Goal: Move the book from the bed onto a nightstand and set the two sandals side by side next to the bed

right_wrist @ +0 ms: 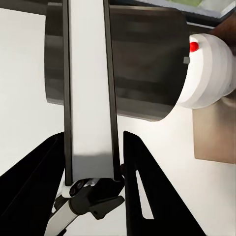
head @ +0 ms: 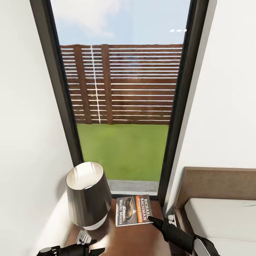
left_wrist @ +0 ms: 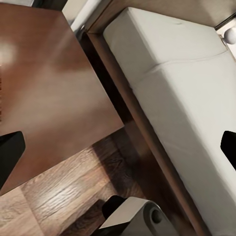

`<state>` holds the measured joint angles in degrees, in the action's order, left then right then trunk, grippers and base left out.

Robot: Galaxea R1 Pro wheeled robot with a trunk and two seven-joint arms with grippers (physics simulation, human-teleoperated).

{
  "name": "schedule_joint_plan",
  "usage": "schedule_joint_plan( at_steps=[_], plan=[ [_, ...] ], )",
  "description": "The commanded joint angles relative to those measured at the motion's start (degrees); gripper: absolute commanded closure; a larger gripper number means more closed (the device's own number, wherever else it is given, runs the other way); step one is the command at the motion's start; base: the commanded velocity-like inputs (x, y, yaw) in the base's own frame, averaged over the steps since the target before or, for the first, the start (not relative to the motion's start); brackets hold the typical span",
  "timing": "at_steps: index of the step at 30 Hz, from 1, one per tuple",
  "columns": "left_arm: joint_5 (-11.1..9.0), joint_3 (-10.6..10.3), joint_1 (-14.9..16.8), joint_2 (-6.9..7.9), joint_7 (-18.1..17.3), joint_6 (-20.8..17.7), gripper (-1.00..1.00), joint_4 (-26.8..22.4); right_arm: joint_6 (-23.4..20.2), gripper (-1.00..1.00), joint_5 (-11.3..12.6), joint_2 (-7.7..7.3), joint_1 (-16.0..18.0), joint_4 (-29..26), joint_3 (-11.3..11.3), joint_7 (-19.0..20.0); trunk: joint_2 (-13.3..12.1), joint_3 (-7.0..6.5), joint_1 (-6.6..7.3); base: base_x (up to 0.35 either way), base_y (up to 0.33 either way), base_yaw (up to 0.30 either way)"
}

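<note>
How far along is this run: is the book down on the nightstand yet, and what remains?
Nearly done: the book lies over the nightstand beside the lamp, off the bed. In hand: the right hand is at the book's corner, its fingers clamping the book's edge in the right wrist view. Left: release it, then set the sandals beside the bed.

The book point(head: 133, 210) has a dark cover with an orange band, white lettering and a picture. The lamp point(head: 88, 193) has a dark grey shade, white inside, on a white base. The nightstand point(head: 140, 239) is glossy red-brown, the mattress point(head: 222, 222) light grey, the headboard point(head: 217, 183) brown, the fence point(head: 122, 83) slatted brown above green grass point(head: 124, 149).
</note>
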<state>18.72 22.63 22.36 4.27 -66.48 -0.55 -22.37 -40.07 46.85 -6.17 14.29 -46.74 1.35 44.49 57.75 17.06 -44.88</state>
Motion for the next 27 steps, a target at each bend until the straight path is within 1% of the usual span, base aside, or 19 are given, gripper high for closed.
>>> schedule_joint_plan(
  at_steps=[1,13,14,18,21,22,23,25,27],
  plan=[
    [0.5,0.5,0.1,-0.06,-0.3,-0.1,-1.0,0.0,-0.3,1.0,0.5,-0.06,0.0,0.0,0.1,-0.1,0.5,0.26,-0.23,0.0,0.0,0.0],
    [0.5,0.4,0.1,-0.1,-0.3,-0.1,-1.0,0.0,-0.4,1.0,0.5,-0.07,0.0,0.0,0.1,-0.1,5.3,2.41,-2.87,0.0,0.0,0.0],
    [0.5,0.4,0.1,-0.56,-0.3,-0.1,-1.0,0.0,-0.4,1.0,0.5,-0.06,0.0,0.0,0.1,-0.1,5.7,2.59,-3.09,0.0,0.0,0.0],
    [0.5,0.2,0.1,-1.46,-0.9,-0.3,-1.0,-0.2,-0.4,1.0,0.5,-0.04,0.0,0.0,0.1,-0.1,7.3,3.31,-3.96,0.0,0.0,0.0],
    [0.5,0.2,0.1,-1.64,-2.1,-0.6,-1.0,-0.4,-0.3,1.0,0.5,-0.01,0.0,0.0,0.2,-0.1,8.5,3.85,-4.62,0.0,0.0,0.0],
    [0.5,0.1,0.1,-1.85,-3.9,-1.3,-1.0,-0.5,-0.3,1.0,0.5,0.01,0.0,0.0,0.2,-0.1,8.5,3.85,-4.62,0.0,0.0,0.0],
    [0.5,0.1,0.1,-1.94,-4.7,-1.6,-1.0,-0.5,-0.3,1.0,0.5,0.01,0.0,0.1,0.2,-0.2,8.5,3.85,-4.62,0.0,0.0,0.0],
    [0.5,0.1,0.3,-2.28,-7.8,-3.5,-1.0,-0.7,-0.3,1.0,0.5,0.02,0.0,0.2,0.2,-0.2,8.5,3.85,-4.62,0.0,0.0,0.0],
    [0.5,0.1,0.5,-2.38,-9.9,-4.9,-1.0,-1.2,-0.3,1.0,0.4,0.02,0.0,0.2,0.2,-0.3,8.5,3.85,-4.62,0.0,0.0,0.0]
  ],
)
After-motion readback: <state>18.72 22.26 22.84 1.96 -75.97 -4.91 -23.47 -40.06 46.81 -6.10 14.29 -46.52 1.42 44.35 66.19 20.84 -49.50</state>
